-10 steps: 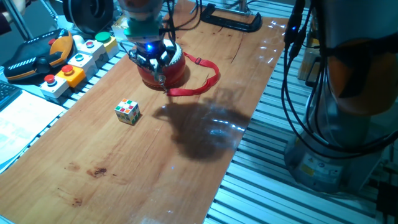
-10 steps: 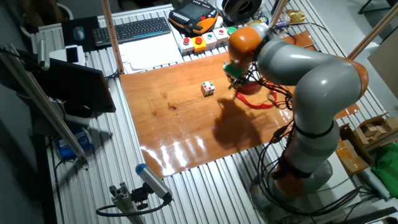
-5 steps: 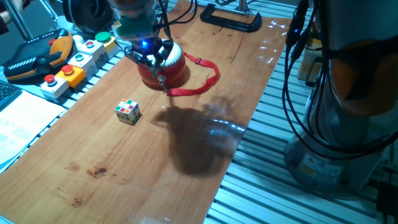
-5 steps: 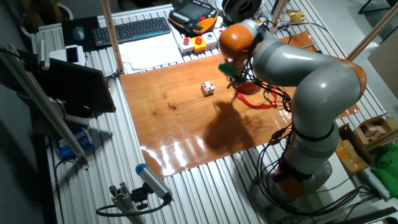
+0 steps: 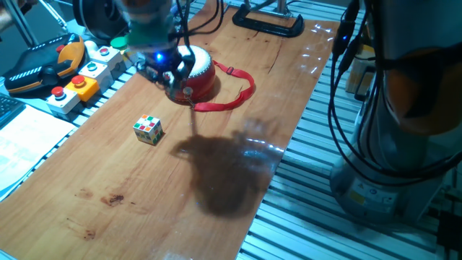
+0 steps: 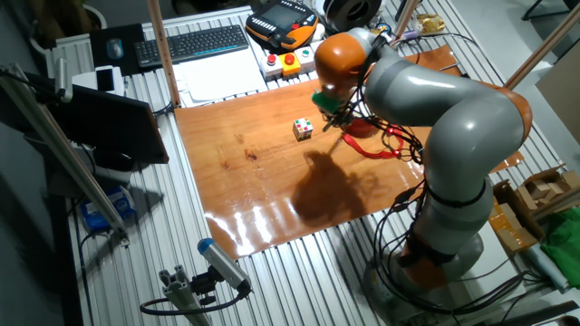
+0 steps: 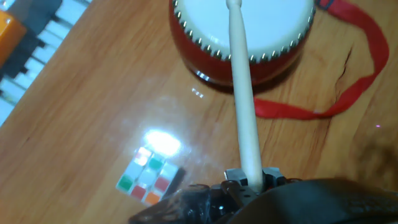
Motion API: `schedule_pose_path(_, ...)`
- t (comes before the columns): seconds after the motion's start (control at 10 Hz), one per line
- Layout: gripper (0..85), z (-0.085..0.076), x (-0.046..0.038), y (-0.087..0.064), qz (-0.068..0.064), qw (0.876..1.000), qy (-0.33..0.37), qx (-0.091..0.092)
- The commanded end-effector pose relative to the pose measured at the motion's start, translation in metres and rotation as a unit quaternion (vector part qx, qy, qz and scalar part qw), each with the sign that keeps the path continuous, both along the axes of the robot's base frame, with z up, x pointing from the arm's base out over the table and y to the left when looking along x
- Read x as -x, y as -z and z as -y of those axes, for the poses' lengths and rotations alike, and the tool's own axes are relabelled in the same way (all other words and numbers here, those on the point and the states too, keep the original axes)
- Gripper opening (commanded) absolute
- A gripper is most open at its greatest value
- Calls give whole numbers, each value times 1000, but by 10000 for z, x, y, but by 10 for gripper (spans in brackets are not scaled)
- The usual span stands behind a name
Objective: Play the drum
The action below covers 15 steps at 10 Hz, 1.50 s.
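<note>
Note the drum (image 7: 242,37): red body, white top skin, a ring of silver studs, and a red strap (image 7: 348,68). The drumstick (image 7: 244,112) is pale cream. The cube (image 7: 146,176) shows green, red, orange and white squares. The tabletop (image 5: 180,195) is reddish-brown wood grain.

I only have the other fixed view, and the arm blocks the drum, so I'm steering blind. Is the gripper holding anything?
Observer: Yes. The hand view shows the gripper shut on a pale wooden stick.
Operator: Where does the stick point?
Observer: It runs out over the white top of the drum. I cannot tell whether it touches.
Operator: Anything lying near the drum?
Observer: Its red strap lies looped on the table, on the side away from the cube.
</note>
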State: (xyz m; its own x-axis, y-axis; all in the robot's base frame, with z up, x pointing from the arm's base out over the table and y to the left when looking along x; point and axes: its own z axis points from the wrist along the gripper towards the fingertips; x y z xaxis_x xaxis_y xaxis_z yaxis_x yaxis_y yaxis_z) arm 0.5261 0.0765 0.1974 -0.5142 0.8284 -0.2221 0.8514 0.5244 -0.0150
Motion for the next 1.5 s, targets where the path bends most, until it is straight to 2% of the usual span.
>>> schedule_pose_path(0.0,7,-110,19,11,2,1000,1,-1)
schedule_pose_path(0.2,7,-261,67,90,7,1000,-2,-8)
schedule_pose_path(0.6,7,-495,126,359,24,1000,4,-18)
schedule_pose_path(0.8,7,-570,158,479,31,999,10,-17)
schedule_pose_path(1.0,7,-598,162,554,31,999,11,-14)
schedule_pose_path(1.4,7,-635,168,711,27,999,14,-19)
